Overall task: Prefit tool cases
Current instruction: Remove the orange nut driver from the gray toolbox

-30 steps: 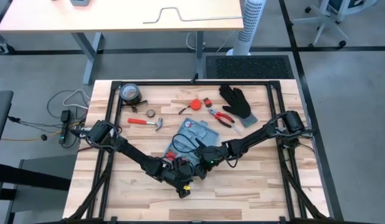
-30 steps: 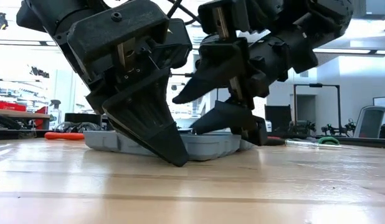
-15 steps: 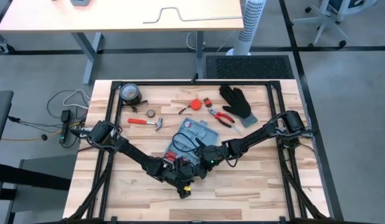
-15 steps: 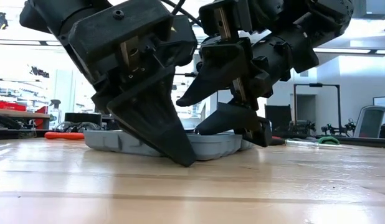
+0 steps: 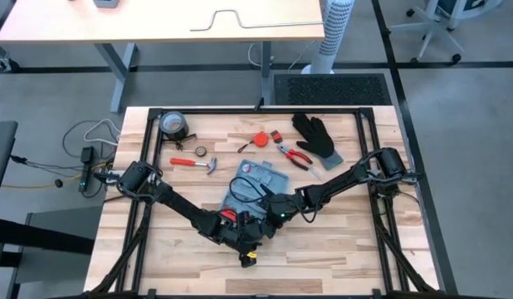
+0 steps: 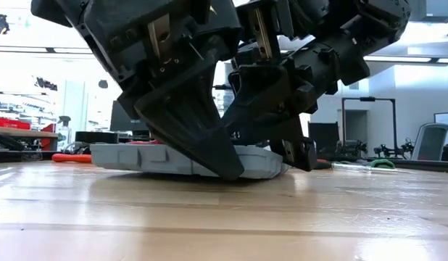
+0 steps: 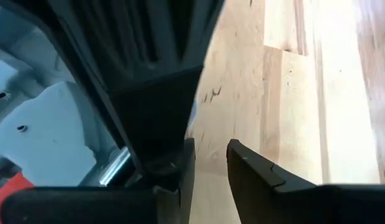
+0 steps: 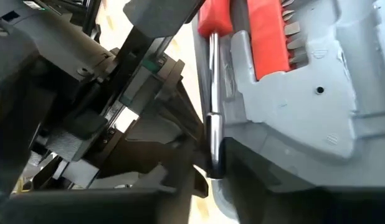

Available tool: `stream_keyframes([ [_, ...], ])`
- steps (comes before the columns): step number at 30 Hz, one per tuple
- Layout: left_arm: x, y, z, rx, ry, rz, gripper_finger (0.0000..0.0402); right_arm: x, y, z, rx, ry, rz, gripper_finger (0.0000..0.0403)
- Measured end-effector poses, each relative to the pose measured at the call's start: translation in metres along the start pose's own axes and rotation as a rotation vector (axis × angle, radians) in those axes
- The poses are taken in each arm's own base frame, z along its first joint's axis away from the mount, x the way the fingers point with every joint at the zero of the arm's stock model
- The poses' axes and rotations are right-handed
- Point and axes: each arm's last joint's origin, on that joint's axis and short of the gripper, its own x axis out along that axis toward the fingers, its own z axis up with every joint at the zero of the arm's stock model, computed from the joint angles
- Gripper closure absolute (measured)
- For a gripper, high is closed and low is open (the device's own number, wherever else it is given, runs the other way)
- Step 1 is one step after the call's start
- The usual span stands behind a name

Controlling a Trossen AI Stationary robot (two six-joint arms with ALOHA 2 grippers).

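Case: flat light-blue plastic tool case (image 5: 255, 184), mid-table.
My left gripper (image 5: 244, 234): fingers nearly together at the case's near edge.
My right gripper (image 5: 258, 218): beside it, finger gap unreadable.

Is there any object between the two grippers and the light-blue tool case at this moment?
Nothing visible does. The left gripper and the right gripper are both already at the near edge of the tool case; the other tools lie beyond it.

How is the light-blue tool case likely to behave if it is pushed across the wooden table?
The case is low, its near side tilted a little off the table, so it would probably slide rather than tip. Its moulded plastic walls look stiff, so it likely keeps its shape. The red tool in its slots may rattle or shift.
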Motion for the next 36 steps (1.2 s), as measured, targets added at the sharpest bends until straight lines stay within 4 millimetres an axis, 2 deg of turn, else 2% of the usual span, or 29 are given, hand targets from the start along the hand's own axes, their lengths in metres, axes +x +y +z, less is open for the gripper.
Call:
stream_keyframes([
  [4, 0.000, 0.000, 0.000, 0.005, 0.006, 0.007, 0.0315, 0.000, 0.001, 0.000, -0.005, 0.000, 0.008, 0.0378],
  [10, -0.001, 0.001, 0.000, 0.007, 0.014, 0.011, 0.0315, 0.000, 0.002, 0.001, -0.001, -0.003, 0.026, 0.0379],
  [14, -0.006, -0.003, 0.000, -0.001, 0.014, 0.000, 0.0316, -0.001, 0.006, 0.002, 0.000, -0.004, 0.053, 0.0401],
  [25, -0.049, -0.008, 0.008, 0.050, -0.014, 0.109, 0.0316, -0.009, 0.016, 0.007, -0.029, -0.013, 0.108, 0.0402],
  [36, -0.051, 0.001, 0.014, 0.072, -0.045, 0.203, 0.0316, -0.010, 0.016, 0.013, -0.023, -0.035, 0.122, 0.0402],
])
